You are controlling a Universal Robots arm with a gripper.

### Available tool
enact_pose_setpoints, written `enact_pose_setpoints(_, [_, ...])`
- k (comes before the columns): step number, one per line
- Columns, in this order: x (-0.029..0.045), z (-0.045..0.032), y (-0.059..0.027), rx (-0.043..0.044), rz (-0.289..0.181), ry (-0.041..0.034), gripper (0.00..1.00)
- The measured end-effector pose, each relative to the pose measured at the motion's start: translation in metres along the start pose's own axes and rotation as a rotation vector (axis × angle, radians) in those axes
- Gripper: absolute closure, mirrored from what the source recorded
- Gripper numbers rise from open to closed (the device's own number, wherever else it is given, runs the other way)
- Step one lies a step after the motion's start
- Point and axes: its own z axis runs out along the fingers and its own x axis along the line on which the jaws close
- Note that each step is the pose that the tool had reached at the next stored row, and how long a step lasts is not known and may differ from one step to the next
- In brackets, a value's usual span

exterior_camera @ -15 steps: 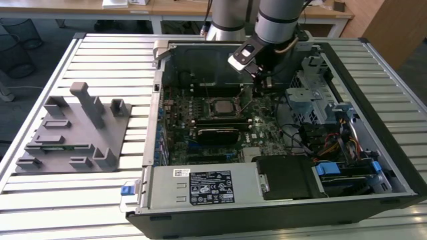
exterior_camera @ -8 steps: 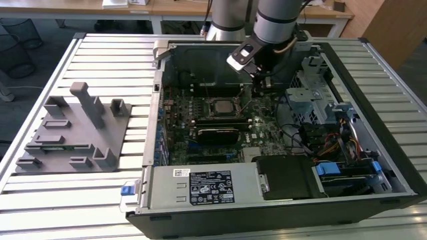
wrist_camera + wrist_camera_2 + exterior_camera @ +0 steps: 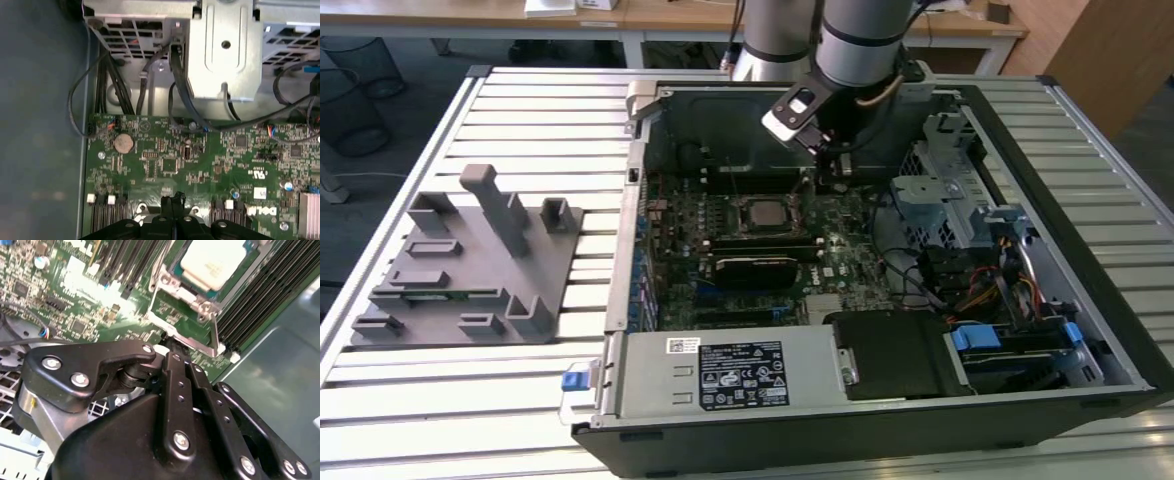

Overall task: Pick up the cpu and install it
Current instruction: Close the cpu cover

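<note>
Exterior view: the computer case (image 3: pixel 1067 330) lies open on the slatted surface (image 3: pixel 520 120), so the board faces up and the arm (image 3: pixel 854 50) can come straight down into it. The jaws hang low over the motherboard (image 3: pixel 841 250), just beside the socket on its far side and toward the exterior view's right. The cpu (image 3: pixel 758 212) lies flat in the socket, mid-board, not in the jaws. The grey holder block (image 3: pixel 467 265) sits on the surface at the exterior view's left, well apart from the case. My read: the chip is seated and the jaws are working at the socket edge rather than carrying anything.

Second wrist view: the jaws are pressed together with no gap and nothing between them. Their tips are at the corner of the metal socket frame (image 3: pixel 186 294). The cpu (image 3: pixel 215 260) shows its pale top inside that frame, square to it, which fits a dropped-in chip. Memory slots (image 3: pixel 260 295) run alongside. I cannot tell whether the frame is latched, or whether the tips touch it or stop just short.

First wrist view: the closed tips show over the motherboard (image 3: pixel 200 165), between two banks of memory slots (image 3: pixel 105 215). The coin cell (image 3: pixel 124 143), cables (image 3: pixel 180 85) and drive cage (image 3: pixel 225 50) lie beyond, apart from the tips, so the approach stays free of the wiring.
</note>
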Motion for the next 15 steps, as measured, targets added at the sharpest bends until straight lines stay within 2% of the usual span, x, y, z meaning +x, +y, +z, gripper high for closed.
enact_pose_setpoints(15, [0.0015, 0.0, -0.0397, -0.0001, 0.0, 0.0001, 0.89])
